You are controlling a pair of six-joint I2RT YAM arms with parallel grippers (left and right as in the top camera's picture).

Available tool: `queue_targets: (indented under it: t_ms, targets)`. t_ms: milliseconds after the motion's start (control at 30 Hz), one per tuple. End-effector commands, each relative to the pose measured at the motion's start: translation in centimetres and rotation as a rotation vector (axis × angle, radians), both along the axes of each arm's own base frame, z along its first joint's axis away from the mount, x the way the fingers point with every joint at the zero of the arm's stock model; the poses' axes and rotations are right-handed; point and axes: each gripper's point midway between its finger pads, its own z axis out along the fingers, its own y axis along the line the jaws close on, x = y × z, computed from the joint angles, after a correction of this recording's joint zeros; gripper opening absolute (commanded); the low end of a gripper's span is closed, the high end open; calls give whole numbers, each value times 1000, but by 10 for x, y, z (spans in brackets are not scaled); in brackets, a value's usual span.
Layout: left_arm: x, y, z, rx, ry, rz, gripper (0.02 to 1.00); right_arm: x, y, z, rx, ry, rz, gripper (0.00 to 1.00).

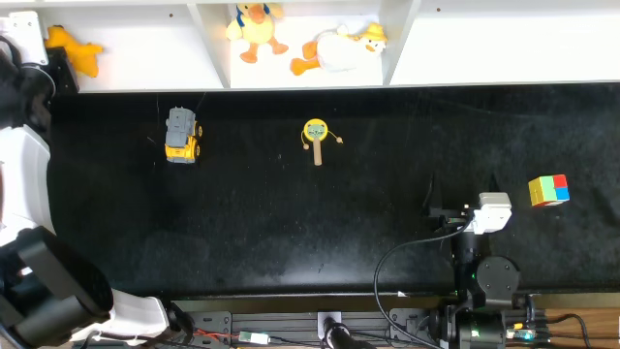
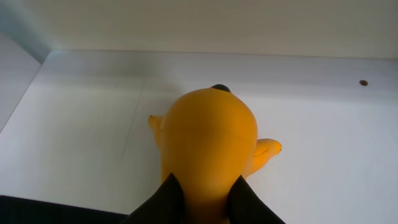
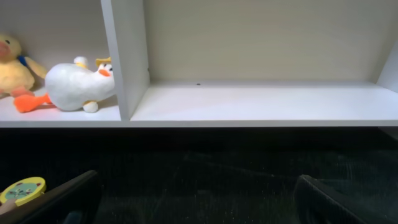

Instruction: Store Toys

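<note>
left arm: from where I'm sitting it runs up the far left side of the table [image 1: 291, 223], with the wrist poked into the left compartment of the shelf [image 1: 484, 58].
left jaws: the left gripper [image 2: 208, 194] is clamped on the orange plush toy [image 2: 208, 134], one finger on either side of its near end.
orange plush toy: it's resting on the floor of that left compartment. In the wrist view its rounded body runs straight away from the jaws toward the back wall, with little limbs sticking out to both sides. From above I honestly can't pin down its long axis.
right arm: folded back close to its base, with the right gripper [image 3: 198, 186] raised over the table and facing the shelf.
right jaws: wide apart, with nothing between them.
middle compartment: a yellow duck [image 1: 257, 27] and a white duck [image 1: 337, 50] lying on its side, right next to each other.
on the table: a toy truck [image 1: 182, 134] lined up lengthwise toward the shelf, a rattle [image 1: 316, 136] with its round head toward the shelf and its handle toward the arms, and a colour cube [image 1: 548, 190] off to the right, well apart from the others.
</note>
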Motion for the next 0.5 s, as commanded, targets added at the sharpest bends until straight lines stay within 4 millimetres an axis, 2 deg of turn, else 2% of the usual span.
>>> queue_targets:
  t_ms: [33,500]
  targets:
    - [6,-1,-5,-14,6,2,198,0,0,-4,-2,2,1,993]
    - [14,1,-11,-12,-9,-5,211,0,0,-4,-2,2,1,996]
